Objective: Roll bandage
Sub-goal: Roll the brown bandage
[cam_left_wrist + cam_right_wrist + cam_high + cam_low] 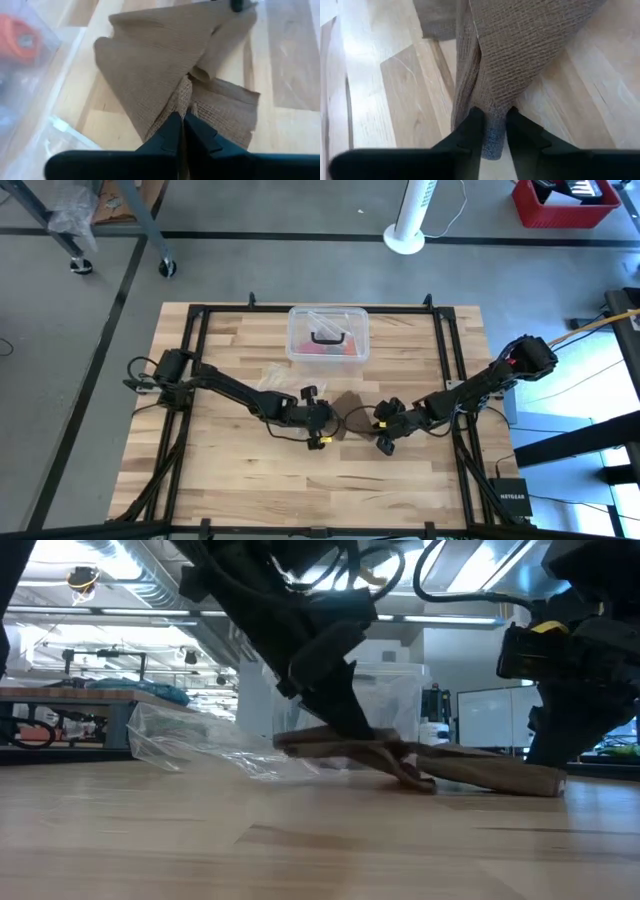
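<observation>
The long strip of dull brown elastic bandage fabric (pixel 150 65) shows an open, gauze-like woven grid, and its bunched end between the dark fingers in the right wrist view looks greyer. The pale butcher-block wooden table (pixel 240 470) is striped in light and honey-tan planks framed by black rails, and the crinkled clear thin plastic bag (pixel 190 745) glints whitish. The clear plastic box (pixel 328 335) has a black handle and red-orange contents, while both two-finger grippers are matt black.

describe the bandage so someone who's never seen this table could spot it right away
On the wooden table, look between the two dark arms, in front of the clear plastic box. The bandage is the dull brown woven strip there, pinched by both grippers; the bag nearby is clear.
</observation>
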